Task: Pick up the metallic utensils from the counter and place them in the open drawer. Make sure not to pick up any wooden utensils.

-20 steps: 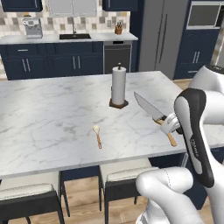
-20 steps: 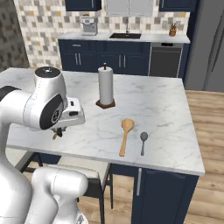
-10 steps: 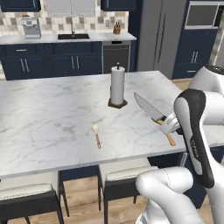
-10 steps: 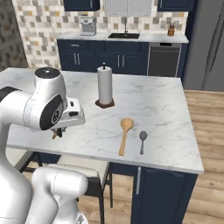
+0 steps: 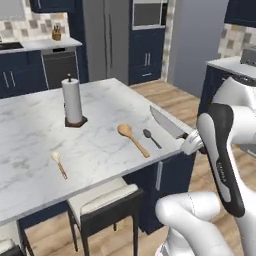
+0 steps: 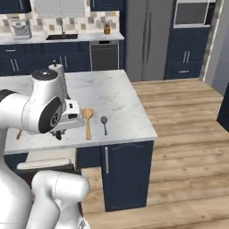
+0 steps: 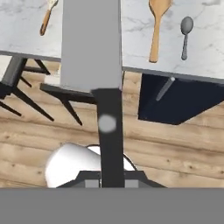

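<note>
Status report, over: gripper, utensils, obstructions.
Gripper shut on kitchen knife, held off the counter edge. Metal spoon on marble beside large wooden spoon. Nothing blocking it.

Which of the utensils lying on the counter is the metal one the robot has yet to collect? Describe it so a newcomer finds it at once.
Start at the white marble counter and go to its corner nearest the robot. There the small slim dark-grey metal spoon lies beside the large orange-tan wooden spoon. It is the shorter, thinner one, and grey rather than tan.
</note>
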